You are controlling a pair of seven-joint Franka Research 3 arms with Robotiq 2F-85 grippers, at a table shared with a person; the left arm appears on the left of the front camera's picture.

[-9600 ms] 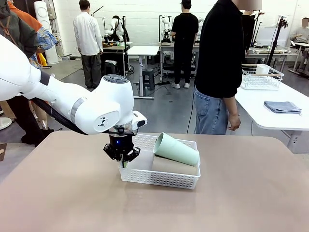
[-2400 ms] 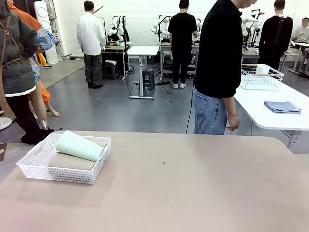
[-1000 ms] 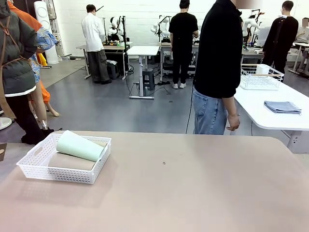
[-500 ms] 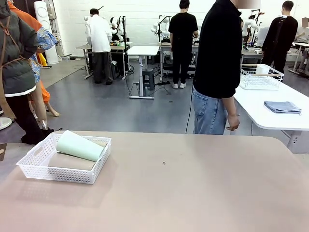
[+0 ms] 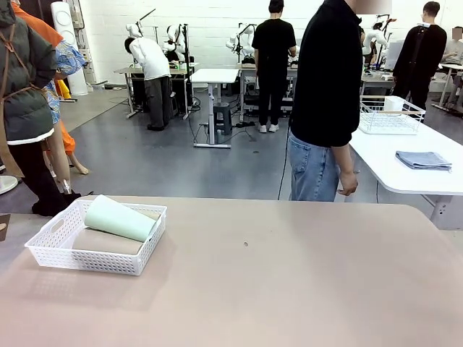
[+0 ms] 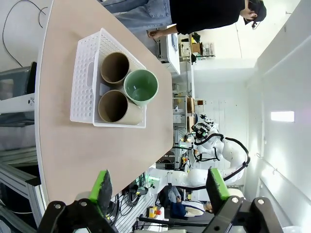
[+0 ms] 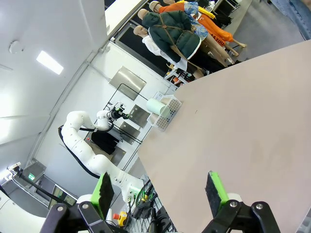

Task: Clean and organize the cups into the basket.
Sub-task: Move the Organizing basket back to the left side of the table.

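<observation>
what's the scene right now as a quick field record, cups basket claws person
basket: white lattice basket at the table's left side
cups: green cup lies on top of two brown cups, all on their sides inside the basket
left claw: open, holding nothing, back from the basket
right claw: open, holding nothing, over bare table
person: stands at the far edge, hand hanging down

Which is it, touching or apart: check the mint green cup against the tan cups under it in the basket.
Touching. The left wrist view shows the mint green cup pressed against both tan cups inside the basket, with no gap between the rims.
</observation>
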